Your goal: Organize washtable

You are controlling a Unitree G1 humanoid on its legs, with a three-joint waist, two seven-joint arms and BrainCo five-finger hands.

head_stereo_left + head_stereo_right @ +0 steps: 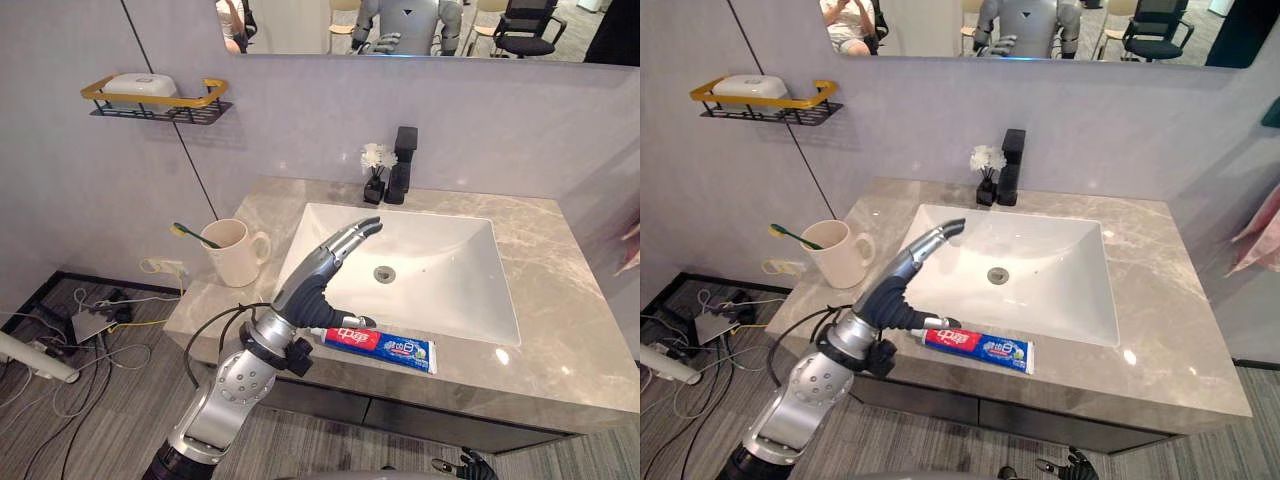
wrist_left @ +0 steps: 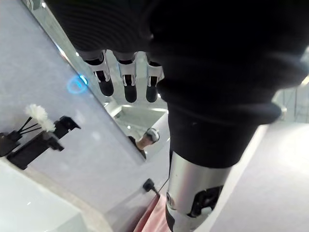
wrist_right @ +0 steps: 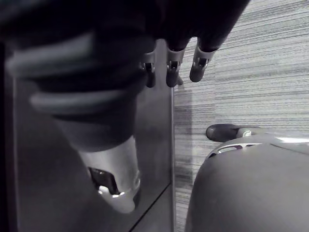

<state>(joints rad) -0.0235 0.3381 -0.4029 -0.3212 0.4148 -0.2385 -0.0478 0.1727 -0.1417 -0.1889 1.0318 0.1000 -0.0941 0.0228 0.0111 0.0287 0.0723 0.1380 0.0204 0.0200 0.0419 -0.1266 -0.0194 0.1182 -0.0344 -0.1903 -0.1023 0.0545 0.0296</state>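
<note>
**Left hand open over the counter, toothpaste beside it**

We see the left hand (image 1: 314, 284) raised over the near left part of the counter (image 1: 560, 320). Its fingers (image 2: 129, 83) are stretched out straight, pointing far and right over the sink (image 1: 440, 270), and it grasps nothing.

The toothpaste (image 1: 385, 345) lies flat on the near strip of the counter, in front of the sink, with its length running left to right. Its left end is just beside the base of the left hand. We cannot tell whether the two touch.

On the left of the counter stands the mug (image 1: 232, 255), its handle turned right towards the sink. The toothbrush (image 1: 190, 233) leans out of it to the left.

At the far edge, behind the sink, stands the black faucet (image 1: 402, 165). The white flowers (image 1: 377, 158) are just to its left.

On the wall at the far left hangs the shelf (image 1: 160, 105) with a white box (image 1: 140, 86) in it.

The right hand (image 3: 199, 67) hangs low beside the dark cabinet (image 3: 159, 145), above the floor (image 3: 251, 72). Its fingers are loose and hold nothing.
</note>
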